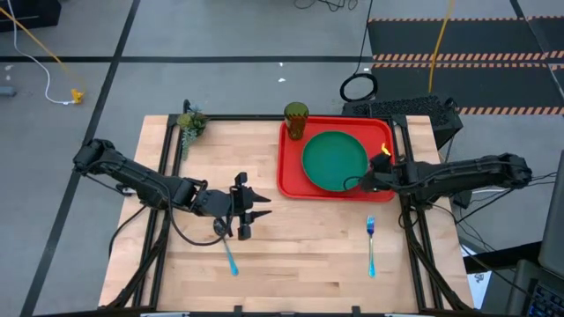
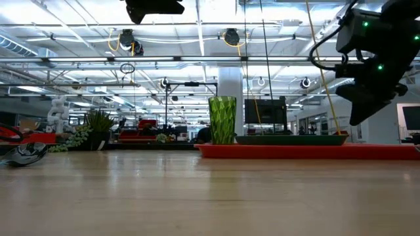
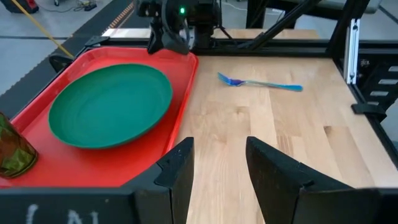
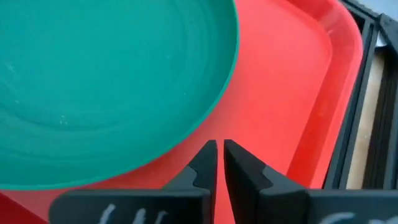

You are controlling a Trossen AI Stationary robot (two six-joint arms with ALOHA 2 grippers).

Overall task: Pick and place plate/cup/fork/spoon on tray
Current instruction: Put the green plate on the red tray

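The green plate [image 1: 335, 160] lies flat in the red tray [image 1: 291, 180] at the table's far right. The olive cup [image 1: 295, 120] stands upright in the tray's far left corner. The fork [image 1: 371, 245] lies on the wood near the tray's right end. The spoon [image 1: 232, 258] lies on the wood at the near left, its bowl end under my left arm. My left gripper [image 1: 260, 211] is open and empty, left of the tray. My right gripper [image 4: 219, 155] is shut and empty, above the tray floor just off the plate's near right rim [image 4: 214, 118].
A small green plant clump [image 1: 189, 123] sits at the table's far left corner. Black frame rails [image 1: 407, 167] run along the tray's right side. Bare wood [image 1: 308, 255] lies between spoon and fork. In the low view my right gripper [image 2: 367, 105] hangs well above the tray [image 2: 308, 151].
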